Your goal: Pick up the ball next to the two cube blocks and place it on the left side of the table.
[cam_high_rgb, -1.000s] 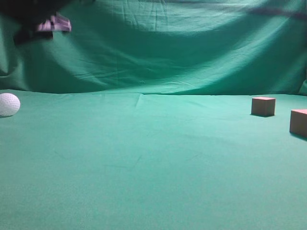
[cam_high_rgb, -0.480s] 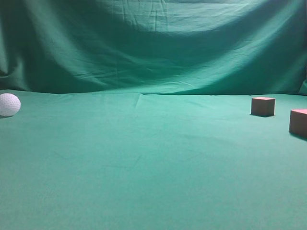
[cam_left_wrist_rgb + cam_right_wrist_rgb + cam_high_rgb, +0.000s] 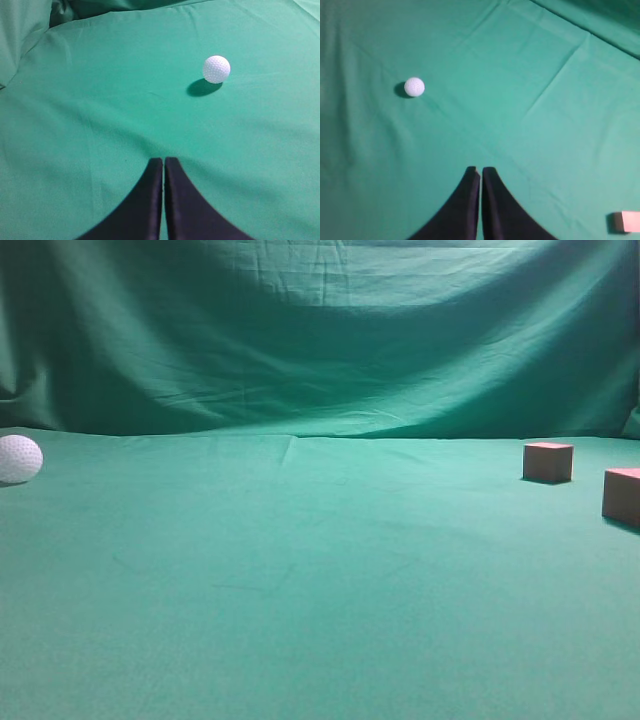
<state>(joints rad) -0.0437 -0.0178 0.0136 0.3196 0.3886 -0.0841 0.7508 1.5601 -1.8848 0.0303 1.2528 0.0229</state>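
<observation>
The white dimpled ball (image 3: 18, 459) rests on the green table (image 3: 300, 580) at the far left edge of the exterior view. It also shows in the left wrist view (image 3: 216, 69) and in the right wrist view (image 3: 414, 86). The two reddish-brown cube blocks (image 3: 549, 462) (image 3: 622, 496) stand at the far right, far from the ball. One block shows at the lower right of the right wrist view (image 3: 626, 221). My left gripper (image 3: 164, 161) is shut and empty, raised above the cloth short of the ball. My right gripper (image 3: 480, 170) is shut and empty, raised too. Neither gripper shows in the exterior view.
A draped green backdrop (image 3: 320, 340) hangs behind the table. Folded green cloth (image 3: 30, 25) rises at the left wrist view's top left. Faint creases run across the table cloth.
A dark arm part at the exterior view's top left one second ago has left the view. The ball and both blocks have not moved.
</observation>
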